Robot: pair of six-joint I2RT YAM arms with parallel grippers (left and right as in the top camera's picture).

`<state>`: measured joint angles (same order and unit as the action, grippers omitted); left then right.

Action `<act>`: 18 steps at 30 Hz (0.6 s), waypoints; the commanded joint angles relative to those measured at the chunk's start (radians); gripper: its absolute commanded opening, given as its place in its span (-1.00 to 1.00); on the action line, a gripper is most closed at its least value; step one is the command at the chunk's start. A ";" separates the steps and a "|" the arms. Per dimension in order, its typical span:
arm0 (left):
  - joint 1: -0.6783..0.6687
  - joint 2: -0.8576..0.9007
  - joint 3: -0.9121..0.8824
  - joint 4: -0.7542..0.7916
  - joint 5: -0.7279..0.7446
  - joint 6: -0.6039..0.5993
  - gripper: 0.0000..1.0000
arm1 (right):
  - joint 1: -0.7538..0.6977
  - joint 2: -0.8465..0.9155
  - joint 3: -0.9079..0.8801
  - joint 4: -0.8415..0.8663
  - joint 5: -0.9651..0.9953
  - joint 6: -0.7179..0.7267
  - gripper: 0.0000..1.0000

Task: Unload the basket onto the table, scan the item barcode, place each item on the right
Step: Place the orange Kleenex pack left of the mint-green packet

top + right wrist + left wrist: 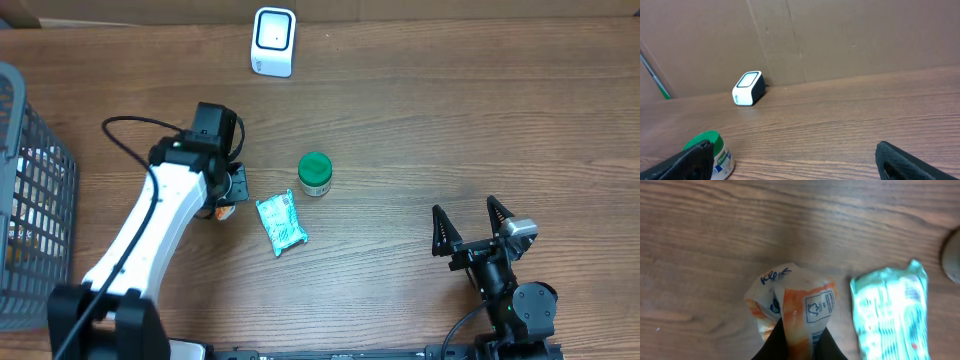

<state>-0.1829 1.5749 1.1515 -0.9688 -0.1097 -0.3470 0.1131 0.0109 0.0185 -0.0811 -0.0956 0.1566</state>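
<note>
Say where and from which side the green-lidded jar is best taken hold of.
Likely the round body of the jar, just under the green lid, approached level from the right. It stands upright, clear of the teal packet, so its curved sides are free, and the open right gripper faces it. The left gripper is shut on the orange-and-white packet.
</note>
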 commanded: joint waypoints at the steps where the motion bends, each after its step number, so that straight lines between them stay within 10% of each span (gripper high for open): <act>1: -0.004 0.076 -0.007 0.041 -0.029 -0.024 -0.92 | 0.005 -0.006 -0.010 0.004 0.012 -0.004 1.00; 6: -0.021 0.159 -0.007 0.107 -0.016 -0.027 -0.80 | 0.005 -0.006 -0.010 0.004 0.012 -0.004 1.00; 11: -0.061 0.164 0.026 0.116 -0.020 -0.025 0.42 | 0.005 -0.006 -0.010 0.004 0.012 -0.004 1.00; 18: -0.053 0.163 0.449 -0.190 -0.058 -0.015 0.70 | 0.005 -0.006 -0.010 0.004 0.012 -0.004 1.00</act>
<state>-0.2443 1.7496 1.3903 -1.0859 -0.1287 -0.3676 0.1131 0.0113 0.0185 -0.0822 -0.0956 0.1562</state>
